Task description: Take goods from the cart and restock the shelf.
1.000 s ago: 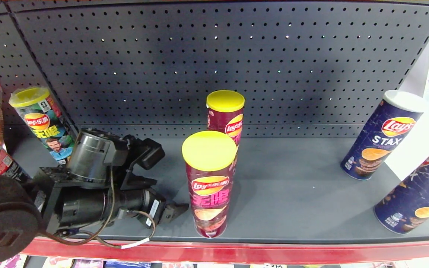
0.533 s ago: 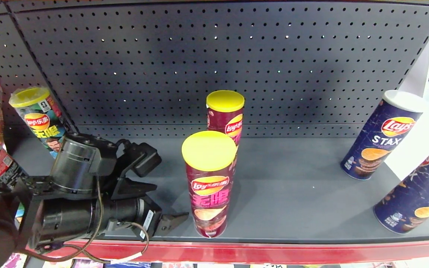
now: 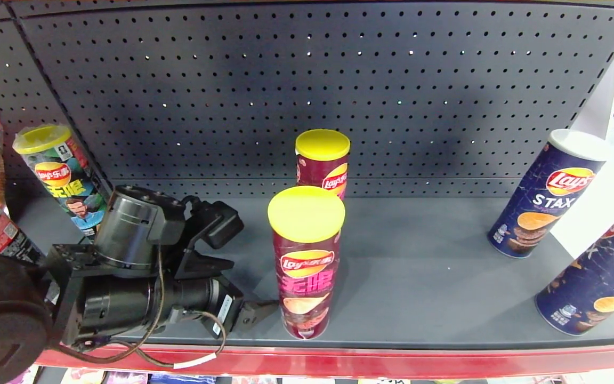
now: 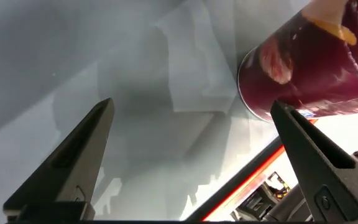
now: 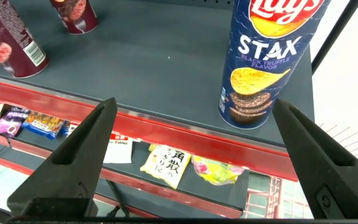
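- The left gripper (image 4: 192, 106) hangs low over the shelf (image 3: 424, 277) with its jaws spread wide and nothing between them.
- One of its fingertips (image 3: 265, 308) lies just beside the foot of the front maroon can (image 3: 305, 261); whether they touch, I cannot tell.
- That can stands on its base near the shelf's red front lip (image 3: 371, 362), outside the jaws, so the release looks made.
- The rear maroon can (image 3: 322, 160) stands directly behind it, by the pegboard back (image 3: 296, 80), the two forming a short row.
- The right gripper (image 5: 194, 104) is likewise agape and empty, in front of the red lip, near a dark blue canister (image 5: 267, 59).
- Two dark blue canisters stand at the shelf's right end; a teal can (image 3: 59, 176) stands at the left.
- Much bare shelf lies between the maroon row and the blue canisters, so restocking seems only partly done.
- Probably left: finish any adjusting of the can, withdraw the left arm and fetch more goods from the cart.
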